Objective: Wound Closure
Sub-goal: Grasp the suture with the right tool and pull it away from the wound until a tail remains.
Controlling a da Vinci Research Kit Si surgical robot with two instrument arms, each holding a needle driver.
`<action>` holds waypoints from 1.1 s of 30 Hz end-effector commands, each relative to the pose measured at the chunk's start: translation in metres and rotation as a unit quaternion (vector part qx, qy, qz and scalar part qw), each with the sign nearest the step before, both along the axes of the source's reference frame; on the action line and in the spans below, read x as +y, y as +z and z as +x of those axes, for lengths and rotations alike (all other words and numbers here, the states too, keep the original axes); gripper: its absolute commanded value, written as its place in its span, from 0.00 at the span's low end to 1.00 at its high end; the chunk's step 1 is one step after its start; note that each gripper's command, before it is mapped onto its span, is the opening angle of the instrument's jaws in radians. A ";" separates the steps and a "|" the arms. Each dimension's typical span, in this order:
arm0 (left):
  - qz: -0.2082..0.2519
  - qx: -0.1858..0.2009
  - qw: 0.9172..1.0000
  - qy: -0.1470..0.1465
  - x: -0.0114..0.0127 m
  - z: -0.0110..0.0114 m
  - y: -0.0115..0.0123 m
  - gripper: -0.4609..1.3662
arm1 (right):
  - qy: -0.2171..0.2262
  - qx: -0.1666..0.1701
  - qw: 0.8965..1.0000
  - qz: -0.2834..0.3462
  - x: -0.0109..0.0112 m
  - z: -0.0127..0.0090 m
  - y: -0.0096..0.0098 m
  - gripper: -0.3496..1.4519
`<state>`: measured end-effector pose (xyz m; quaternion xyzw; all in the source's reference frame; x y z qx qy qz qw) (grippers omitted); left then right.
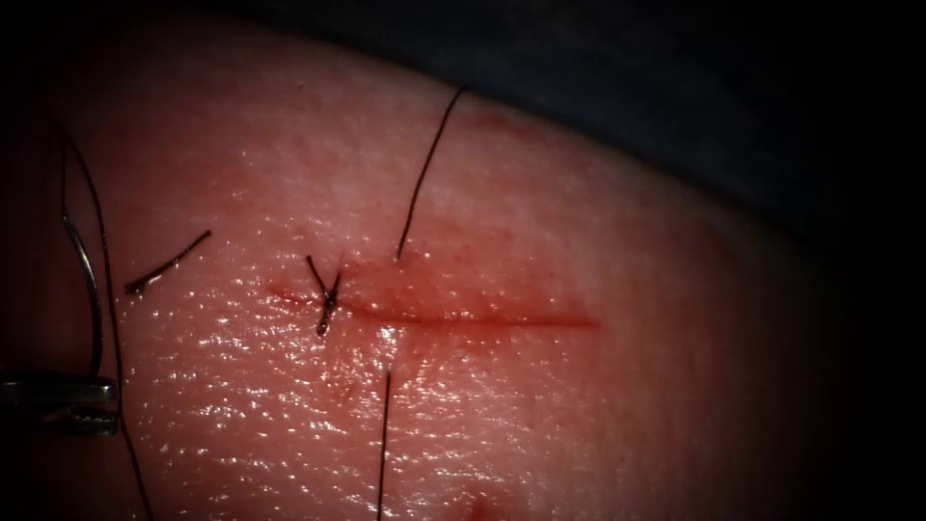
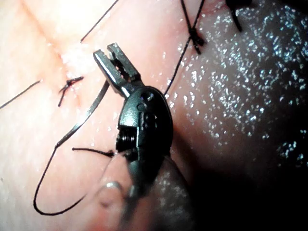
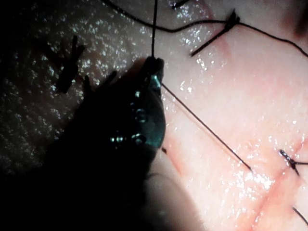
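Observation:
The tissue point(image 1: 579, 405) carries a horizontal cut point(image 1: 482, 319) with one tied knot point(image 1: 325, 298) near its left end. Far to the left of the cut, my left tool point(image 1: 68, 392) is shut on the curved needle point(image 1: 92, 289) near one end. The needle arcs upward, free of the tissue. The left wrist view shows the same tool point(image 2: 109, 54) with the needle point(image 2: 89, 113) beside its jaws. Thread point(image 1: 424, 174) enters the tissue just above the cut and leaves below it point(image 1: 385, 434). My right tool point(image 3: 155, 63) is shut on the thread point(image 3: 154, 29).
A cut end of thread point(image 1: 166, 262) lies loose on the tissue left of the knot. A thread loop point(image 1: 108, 289) trails past the needle. Red fluid point(image 1: 434, 289) stains the skin around the cut. The tissue's far edge point(image 1: 617, 145) drops into dark.

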<state>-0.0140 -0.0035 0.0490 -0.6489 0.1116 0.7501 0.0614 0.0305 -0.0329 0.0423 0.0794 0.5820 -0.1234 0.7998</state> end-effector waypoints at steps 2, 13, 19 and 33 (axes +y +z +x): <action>0.000 0.000 1.000 0.002 0.0000 0.0000 0.0000 0.06 | -0.008 0.006 1.000 0.018 -0.0008 0.0001 -0.0002 0.00; 0.000 0.000 1.000 0.002 0.0000 0.0000 0.0000 0.06 | -0.083 0.030 0.992 0.093 -0.0034 0.0006 -0.0004 0.00; 0.000 0.000 1.000 0.002 0.0000 0.0000 0.0000 0.06 | -0.011 0.016 0.996 0.084 -0.0007 0.0001 0.0003 0.73; 0.001 -0.001 1.000 0.003 0.0001 0.0003 -0.0001 0.06 | 0.129 0.051 0.987 0.075 0.0091 -0.0061 -0.0004 0.99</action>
